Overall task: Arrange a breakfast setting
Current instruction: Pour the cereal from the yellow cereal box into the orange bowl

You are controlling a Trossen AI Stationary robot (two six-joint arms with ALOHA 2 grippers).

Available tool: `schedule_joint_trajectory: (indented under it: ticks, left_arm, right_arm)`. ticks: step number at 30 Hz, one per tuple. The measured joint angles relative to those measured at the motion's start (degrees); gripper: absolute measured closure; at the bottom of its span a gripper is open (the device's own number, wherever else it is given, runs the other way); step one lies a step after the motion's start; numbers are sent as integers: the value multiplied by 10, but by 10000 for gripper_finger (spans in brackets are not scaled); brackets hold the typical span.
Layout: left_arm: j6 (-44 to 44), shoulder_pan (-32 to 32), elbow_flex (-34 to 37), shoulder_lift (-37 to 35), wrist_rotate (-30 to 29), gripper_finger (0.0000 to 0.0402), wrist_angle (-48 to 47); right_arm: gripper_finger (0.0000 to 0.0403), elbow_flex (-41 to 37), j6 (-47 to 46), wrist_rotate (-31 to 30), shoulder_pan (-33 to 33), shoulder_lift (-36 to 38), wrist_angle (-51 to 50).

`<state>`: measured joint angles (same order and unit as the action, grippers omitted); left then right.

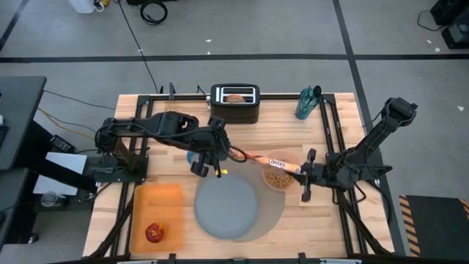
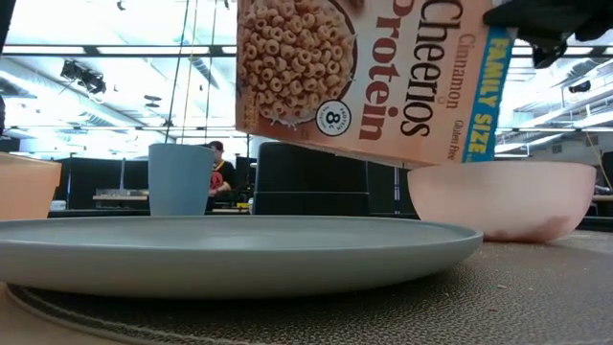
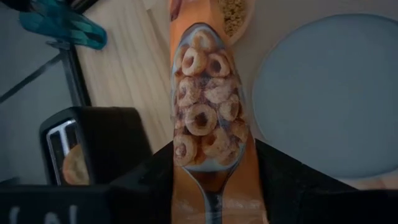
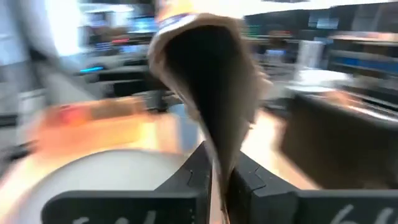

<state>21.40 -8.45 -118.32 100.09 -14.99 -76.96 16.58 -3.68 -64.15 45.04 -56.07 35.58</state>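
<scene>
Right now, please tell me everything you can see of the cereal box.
The orange cardboard Cheerios cereal box hangs tilted above the table, stretched between both arms. Its printed face shows cereal rings and the words Protein, Cinnamon and Family Size. The left tool grips one end; the right tool pinches the opened flap end. That end is over the translucent pink bowl, which already holds cereal.

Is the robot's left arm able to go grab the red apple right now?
Probably not yet. The left gripper is clamped on the cereal box, which the right gripper pinches too. The apple lies uncovered on the orange board on its side; it must let go first.
</scene>
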Motion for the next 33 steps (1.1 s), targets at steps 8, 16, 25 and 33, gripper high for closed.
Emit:
schedule_joint_trajectory:
  ticks: [8, 16, 25, 33]
  left_arm:
    - [0, -5, 0, 1, -2, 221, 3]
    - [6, -4, 0, 2, 6, 221, 11]
    - [5, -4, 0, 2, 1, 221, 26]
    - [8, -2, 0, 2, 13, 221, 20]
  right_arm:
    - [390, 0, -24, 38, 10, 0, -9]
    - [383, 0, -18, 54, 16, 0, -9]
    - [390, 0, -22, -23, 26, 1, -29]
    - [388, 0, -12, 54, 26, 12, -30]
